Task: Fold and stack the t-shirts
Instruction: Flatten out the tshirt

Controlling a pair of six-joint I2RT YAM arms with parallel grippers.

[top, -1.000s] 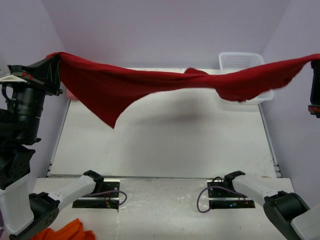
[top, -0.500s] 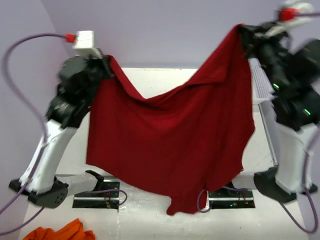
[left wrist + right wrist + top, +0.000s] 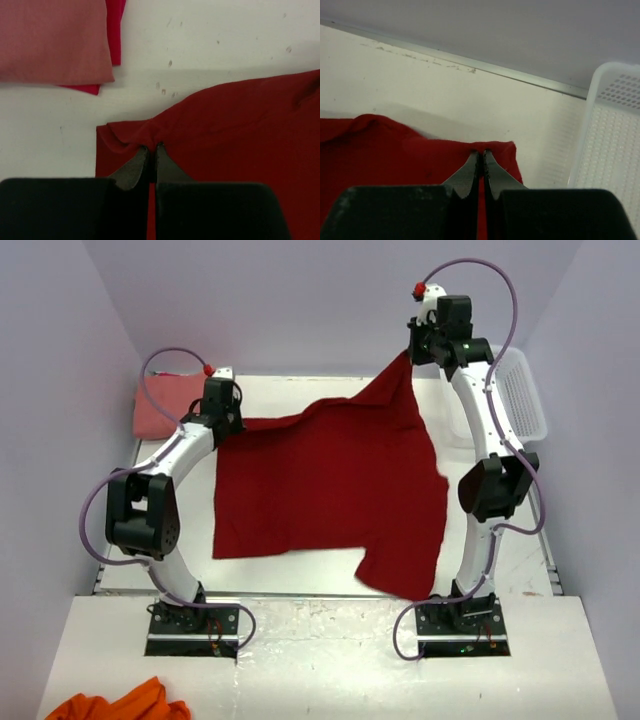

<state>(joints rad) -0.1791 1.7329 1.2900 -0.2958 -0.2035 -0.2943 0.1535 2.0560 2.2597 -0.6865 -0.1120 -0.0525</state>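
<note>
The big dark red t-shirt (image 3: 330, 485) lies mostly spread on the table, its near edge over the front. My left gripper (image 3: 233, 423) is shut on its far left corner, low at the table; the wrist view shows the pinched cloth (image 3: 151, 145). My right gripper (image 3: 410, 355) is shut on its far right corner (image 3: 481, 151) and holds it lifted. The salmon-pink t-shirt (image 3: 165, 406) lies folded at the far left (image 3: 52, 40), on top of a brighter red t-shirt (image 3: 116, 30) whose edge shows.
A white perforated basket (image 3: 520, 395) stands at the far right, close to my right arm (image 3: 615, 145). An orange cloth (image 3: 120, 705) lies off the table at the bottom left. The back wall is just behind both grippers.
Both arms swung the shirt from stretched high in the air, forward and down. It now lies spread on the table, with both far corners still held.
</note>
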